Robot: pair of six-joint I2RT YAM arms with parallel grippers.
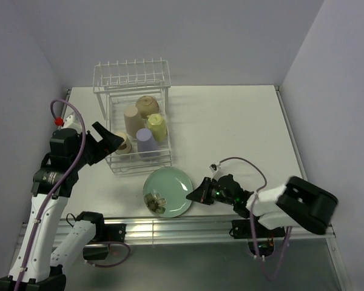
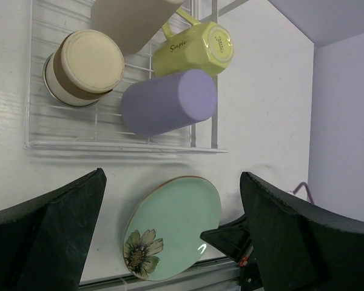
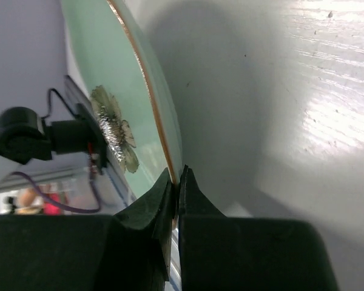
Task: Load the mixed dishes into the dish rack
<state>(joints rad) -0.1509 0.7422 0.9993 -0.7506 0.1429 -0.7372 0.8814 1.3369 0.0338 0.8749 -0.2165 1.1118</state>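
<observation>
The mint-green plate [image 1: 168, 191] with a flower motif is near the table's front edge. My right gripper [image 1: 197, 193] is shut on its right rim. In the right wrist view the fingers [image 3: 178, 179] pinch the gold-edged rim of the plate [image 3: 109, 79], which tilts above its shadow. The white wire dish rack [image 1: 113, 167] holds a tan cup [image 1: 132, 120], a lavender cup [image 1: 145, 142], a yellow-green mug [image 1: 158, 126], a cream bowl [image 1: 122, 143] and a small brownish cup [image 1: 147, 105]. My left gripper [image 1: 112, 142] hovers open at the rack's left side, nothing in it.
The rack's raised prong row [image 1: 132, 68] stands at the far end near the back wall. Walls close in on the left and right. The left wrist view looks down on the plate [image 2: 173, 227], lavender cup [image 2: 170, 102], mug [image 2: 194, 47] and bowl [image 2: 85, 66].
</observation>
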